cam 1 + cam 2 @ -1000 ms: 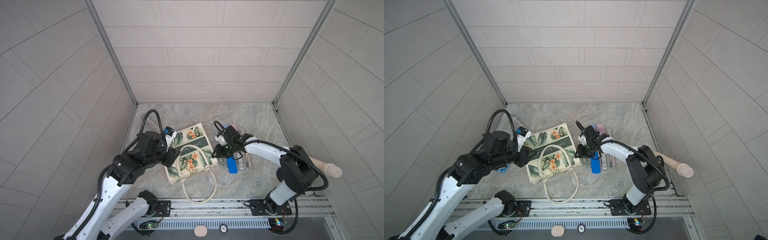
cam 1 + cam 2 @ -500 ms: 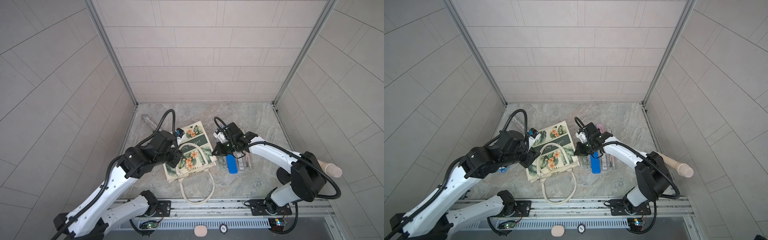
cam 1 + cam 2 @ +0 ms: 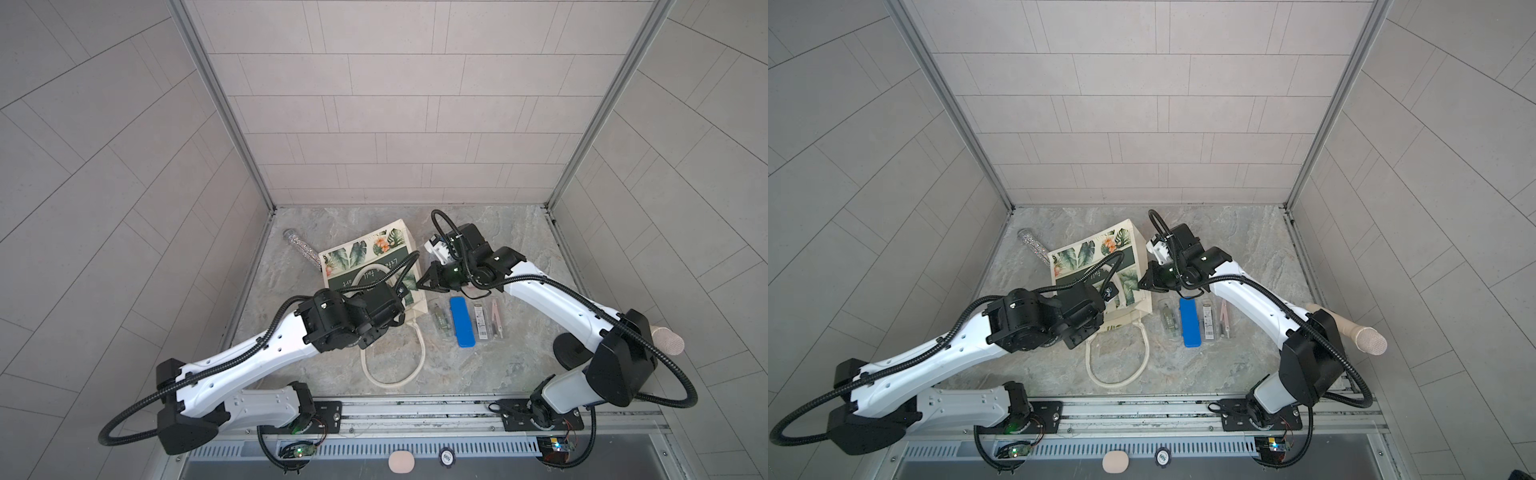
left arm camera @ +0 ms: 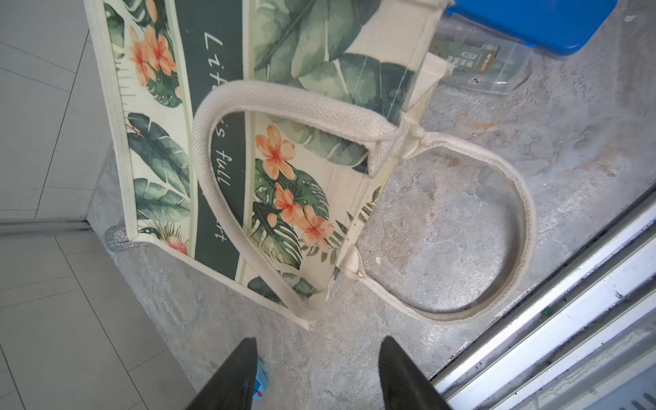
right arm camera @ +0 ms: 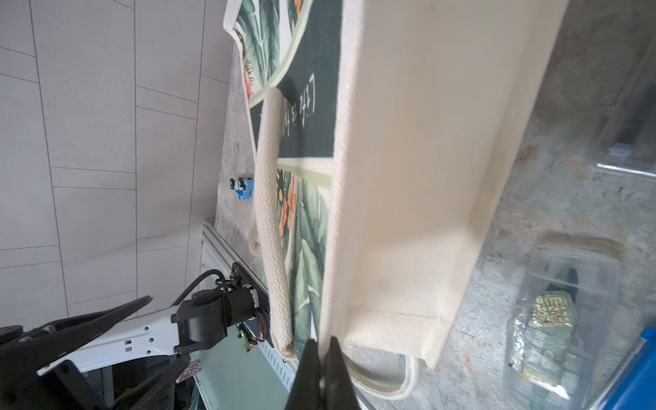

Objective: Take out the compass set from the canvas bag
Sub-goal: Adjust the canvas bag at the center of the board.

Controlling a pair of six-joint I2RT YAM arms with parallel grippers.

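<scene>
The right gripper (image 5: 322, 342) is pinched fully closed on the cream side edge of the canvas bag (image 5: 426, 177), close to its mouth, so the step in hand looks like holding that edge up while the other arm works at the opening. To do it well, the robot should raise the pinched edge gently, so that the mouth gapes rather than the whole bag dragging over the table (image 3: 478, 374). The left gripper (image 4: 317, 340) should come in low, clear of the handle (image 4: 284, 103) that lies across the print (snagging that loop would likely pull the mouth shut). The bag lies print side up near the middle of the table, with its handles toward the robot's base. Just to its right lie a clear case (image 3: 441, 323), a blue case (image 3: 462, 321), a small box (image 3: 479, 322) and a pink compass (image 3: 496, 324). These are probably not the compass set to take out, being outside the bag already; what is inside the bag cannot be seen. The left arm reaches forward over the bag's near corner with its wrist tipped down, its jaws parted with a clear gap, empty and short of the canvas. The right arm stretches in from its own side, its wrist turned toward the bag's side wall.
</scene>
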